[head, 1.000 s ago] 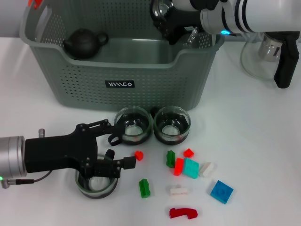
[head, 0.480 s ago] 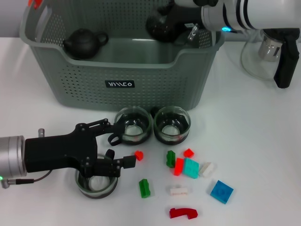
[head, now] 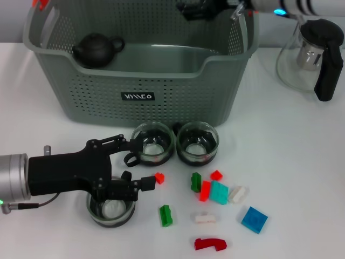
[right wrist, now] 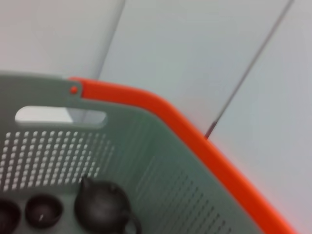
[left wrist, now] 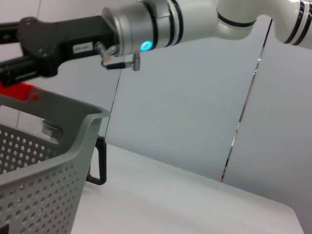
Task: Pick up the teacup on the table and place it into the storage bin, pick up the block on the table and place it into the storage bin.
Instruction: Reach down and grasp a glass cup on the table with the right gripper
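Left end effector (head: pixel 126 170) low over the table (head: pixel 302 162), fingers spread, one by the handle of a glass teacup (head: pixel 153 143), the other over a second teacup (head: pixel 110 208). Third teacup (head: pixel 198 143) beside the first, both just in front of the bin (head: pixel 137 97). Blocks (head: pixel 218 192) scattered on the table nearby. Right end effector (head: pixel 197 8) above the bin's far rim, opening, holding nothing. Dark teapot (head: pixel 97 48) inside the bin. Glass pitcher (head: pixel 312 54) to the right.

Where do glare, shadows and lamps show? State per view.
Head view: glints on the glass teacups, faint shadow under the left gripper. Left wrist view: cyan lamp glows on the right arm above the storage bin. Right wrist view: even light, no glare.
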### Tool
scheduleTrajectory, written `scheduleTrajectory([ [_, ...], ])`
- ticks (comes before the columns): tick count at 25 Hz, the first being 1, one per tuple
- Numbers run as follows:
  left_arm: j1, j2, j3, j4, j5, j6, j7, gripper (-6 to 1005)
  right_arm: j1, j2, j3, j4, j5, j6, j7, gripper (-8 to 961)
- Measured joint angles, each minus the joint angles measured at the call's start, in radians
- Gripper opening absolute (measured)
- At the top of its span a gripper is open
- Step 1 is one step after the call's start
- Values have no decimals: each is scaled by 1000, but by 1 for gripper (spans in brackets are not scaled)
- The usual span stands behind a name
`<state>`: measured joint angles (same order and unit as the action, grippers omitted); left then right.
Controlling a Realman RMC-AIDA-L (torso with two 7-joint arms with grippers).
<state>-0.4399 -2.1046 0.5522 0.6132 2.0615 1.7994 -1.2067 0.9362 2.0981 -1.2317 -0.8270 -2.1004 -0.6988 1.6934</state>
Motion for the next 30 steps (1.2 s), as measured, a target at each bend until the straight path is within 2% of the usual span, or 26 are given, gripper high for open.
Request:
scheduleTrajectory([
  [1,0,0,0,0,0,0,1,935,-19,1,0,-40,2,-9,7,804],
  [5,-2,0,0,2,0,-3,2,935,-123,3,3,-240,62,-88,34,820],
  [7,-1,0,0,3,0,-4,3,935,-213,-2,15,-374,151,-186,33,823],
  [8,-1,0,0,3,0,-4,3,935,-213,-2,15,-374,151,-186,33,822],
  [12,1,0,0,4,4,-10,3,934,-351,-5,27,-545,230,-367,24,819],
  [17,3,0,0,4,5,-15,4,934,-456,-6,36,-671,230,-615,28,815],
  [20,3,0,0,3,6,-15,4,934,-469,-8,76,-709,213,-818,39,811],
  [23,4,0,0,2,7,-16,4,934,-432,-9,123,-715,135,-1019,102,806],
  [30,6,0,0,3,11,-15,4,933,-334,-3,88,-658,-82,-1093,200,804],
])
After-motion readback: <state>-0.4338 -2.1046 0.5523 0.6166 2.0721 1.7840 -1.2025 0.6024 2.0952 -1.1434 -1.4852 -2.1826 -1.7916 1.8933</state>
